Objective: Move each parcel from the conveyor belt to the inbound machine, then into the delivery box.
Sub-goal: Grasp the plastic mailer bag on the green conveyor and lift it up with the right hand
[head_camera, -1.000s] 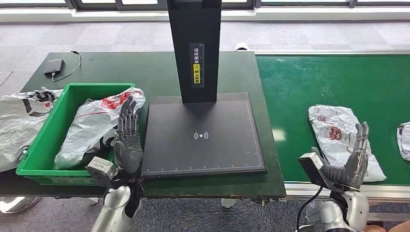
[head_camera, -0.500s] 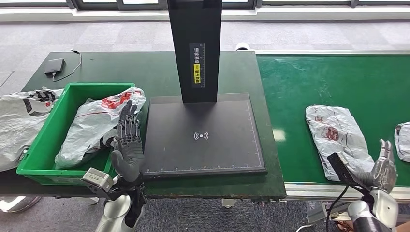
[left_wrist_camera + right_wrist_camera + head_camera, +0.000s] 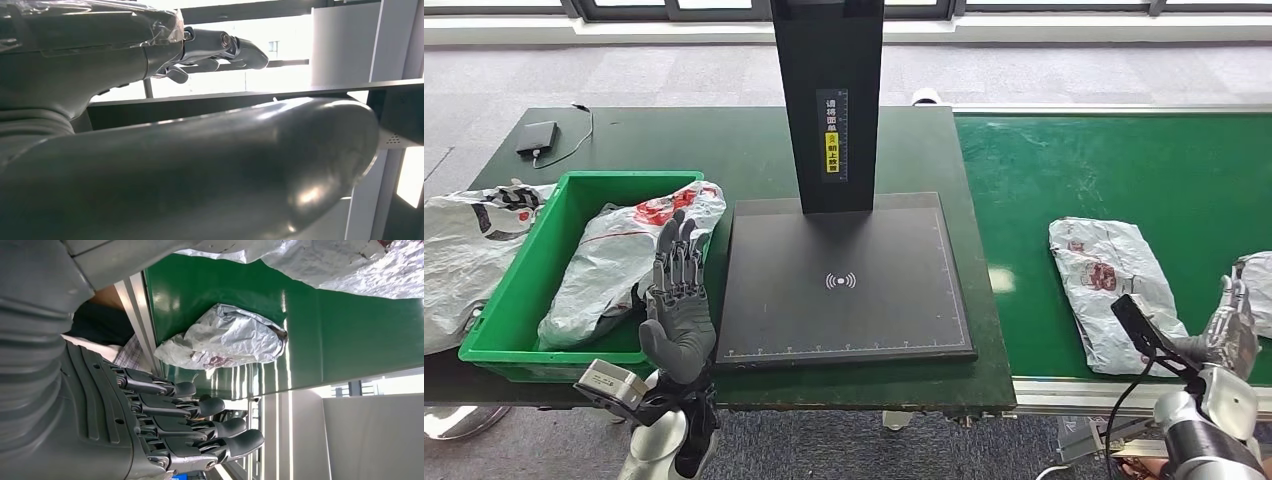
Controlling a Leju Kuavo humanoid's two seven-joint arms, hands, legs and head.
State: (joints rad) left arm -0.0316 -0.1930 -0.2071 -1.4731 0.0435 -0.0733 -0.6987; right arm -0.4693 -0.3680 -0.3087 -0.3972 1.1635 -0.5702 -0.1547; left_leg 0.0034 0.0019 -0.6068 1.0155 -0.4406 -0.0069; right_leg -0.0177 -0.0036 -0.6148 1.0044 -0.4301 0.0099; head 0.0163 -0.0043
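Observation:
A grey plastic parcel (image 3: pixel 1107 287) lies on the green conveyor belt (image 3: pixel 1114 170), and a second parcel (image 3: pixel 1259 290) shows at the right edge. My right hand (image 3: pixel 1232 332) stands open at the belt's front edge between them, touching neither. The right wrist view shows its spread fingers (image 3: pixel 200 422) beside a crumpled parcel (image 3: pixel 225 337). The inbound machine's black plate (image 3: pixel 844 280) is bare. My left hand (image 3: pixel 679 295) is upright and open between the plate and the green delivery box (image 3: pixel 514 290), which holds a parcel (image 3: pixel 619 262). Its fingers (image 3: pixel 220 45) hold nothing.
The machine's black post (image 3: pixel 827 100) rises at the back of the plate. Another parcel (image 3: pixel 464 250) lies on the table left of the box. A black device (image 3: pixel 536 138) with a cable sits at the table's back left.
My right hand has dropped back and to the right, off the parcel, to the belt's front edge. Both belt parcels have drifted left. My left hand has risen slightly and left.

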